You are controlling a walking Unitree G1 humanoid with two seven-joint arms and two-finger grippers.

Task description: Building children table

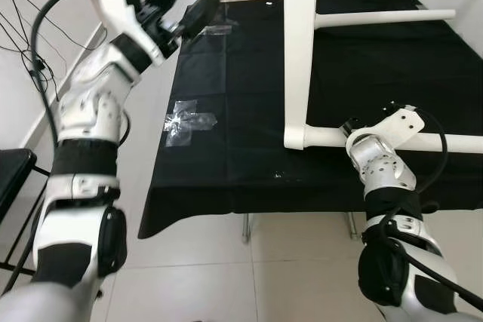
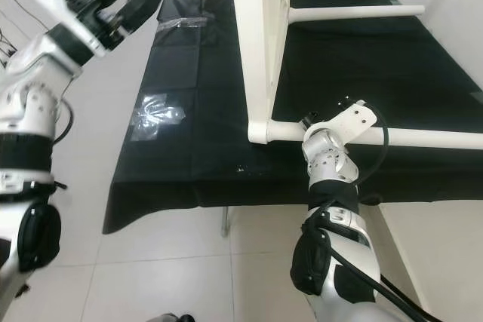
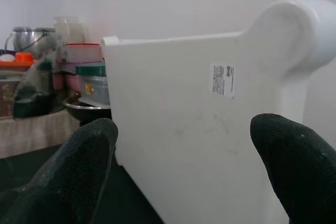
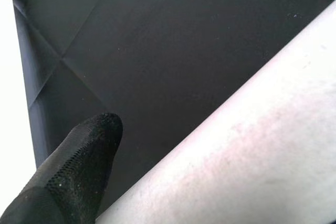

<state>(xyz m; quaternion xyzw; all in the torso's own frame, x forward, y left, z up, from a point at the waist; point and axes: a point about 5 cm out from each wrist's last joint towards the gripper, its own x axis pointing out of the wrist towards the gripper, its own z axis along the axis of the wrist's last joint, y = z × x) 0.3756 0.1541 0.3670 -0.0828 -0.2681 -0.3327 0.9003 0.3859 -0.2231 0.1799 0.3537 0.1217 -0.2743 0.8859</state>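
The white table (image 1: pixel 300 50) stands on edge on the black cloth (image 1: pixel 226 148), its legs sticking out sideways, probably so they can be fitted. The right gripper (image 1: pixel 377 115) rests at the near leg (image 1: pixel 453 142); whether it grips cannot be told. The left gripper (image 1: pixel 181 7) hovers wide open beside the top. Crossed strips of clear tape lie nearby. The floor (image 1: pixel 196 277) is pale tile.

white panel (image 3: pixel 199 140) | small printed label (image 3: pixel 222 80) | text illegible
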